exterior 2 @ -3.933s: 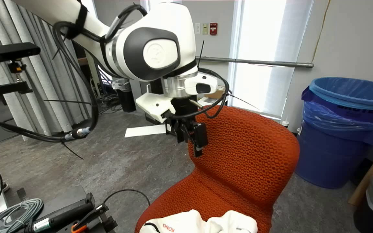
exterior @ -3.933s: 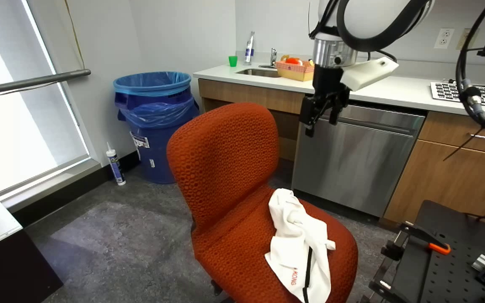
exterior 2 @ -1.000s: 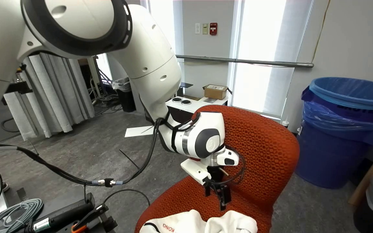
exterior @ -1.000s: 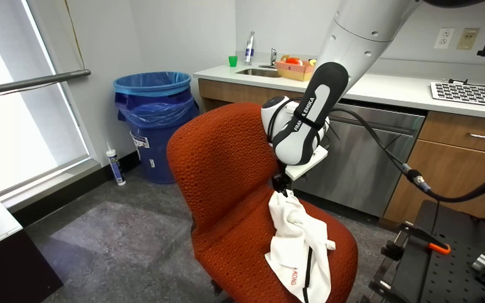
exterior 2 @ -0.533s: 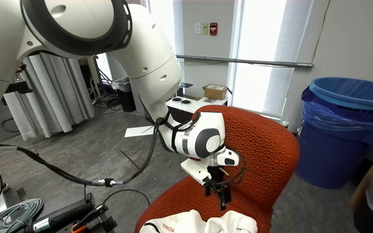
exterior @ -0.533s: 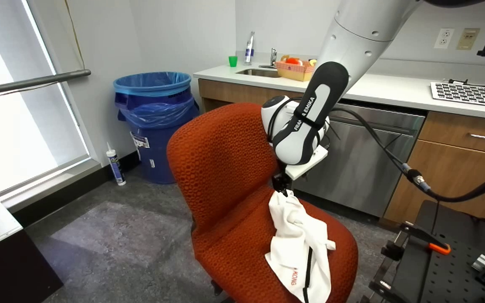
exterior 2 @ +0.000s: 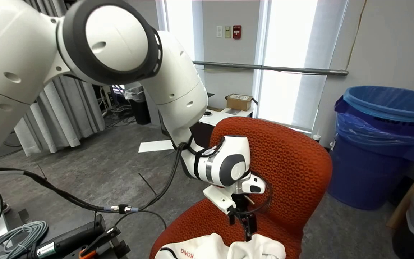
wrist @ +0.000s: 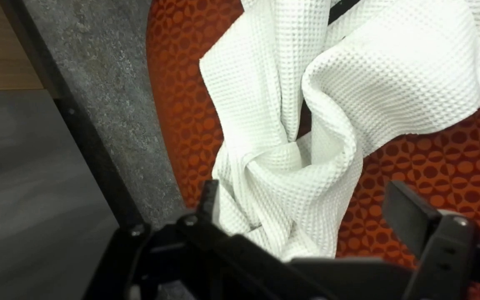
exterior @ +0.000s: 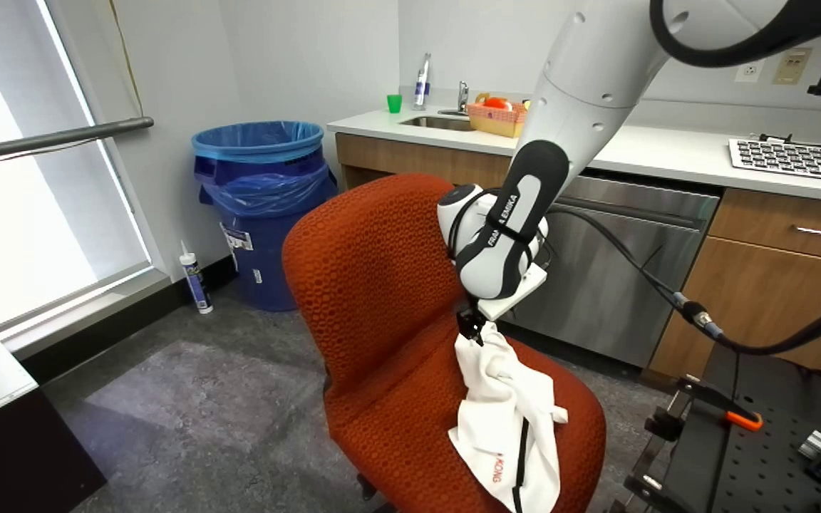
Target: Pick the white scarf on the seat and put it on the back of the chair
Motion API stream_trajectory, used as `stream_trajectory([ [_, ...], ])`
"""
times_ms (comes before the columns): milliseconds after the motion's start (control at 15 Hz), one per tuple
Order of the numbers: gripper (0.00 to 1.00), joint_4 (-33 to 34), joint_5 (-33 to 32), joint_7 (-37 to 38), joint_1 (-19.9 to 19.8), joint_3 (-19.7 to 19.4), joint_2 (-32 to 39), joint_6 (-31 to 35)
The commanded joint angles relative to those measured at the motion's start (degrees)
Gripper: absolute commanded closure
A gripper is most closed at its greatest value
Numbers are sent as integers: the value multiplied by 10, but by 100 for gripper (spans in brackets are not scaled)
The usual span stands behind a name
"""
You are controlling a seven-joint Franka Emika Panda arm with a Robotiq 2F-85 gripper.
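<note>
The white scarf (exterior: 503, 406), waffle-textured with red letters and a black strip, lies bunched on the seat of the orange chair (exterior: 410, 413). It also shows in an exterior view (exterior 2: 203, 248) and the wrist view (wrist: 298, 183). The chair's back (exterior 2: 282, 154) stands upright and bare. My gripper (exterior: 473, 331) points down at the scarf's end nearest the counter. In the wrist view my gripper (wrist: 305, 201) is open, with the bunched scarf between its fingers. The left finger overlaps the scarf's edge; the right finger is apart from it. Whether the left finger touches is unclear.
A steel dishwasher (exterior: 596, 285) and wooden cabinets stand behind the seat. A black perforated platform (exterior: 774, 442) with an orange-handled clamp (exterior: 742, 420) is beside the chair. A blue bin (exterior: 261, 214) stands behind the chair. Cables (exterior 2: 84, 203) hang along the arm.
My arm has come down from above the chair to the scarf's end. Over the last half second the gripper has lowered slightly. The scarf and chair have not moved.
</note>
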Motion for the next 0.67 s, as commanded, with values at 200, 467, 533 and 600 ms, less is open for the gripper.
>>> stream_trajectory([
  [200,0,150,26,17,29,-23,159,12],
  [467,0,217,43,18,32,-29,223,-9],
  [533,0,231,48,17,32,-31,235,-14],
  [600,0,244,51,16,31,-35,247,-17],
])
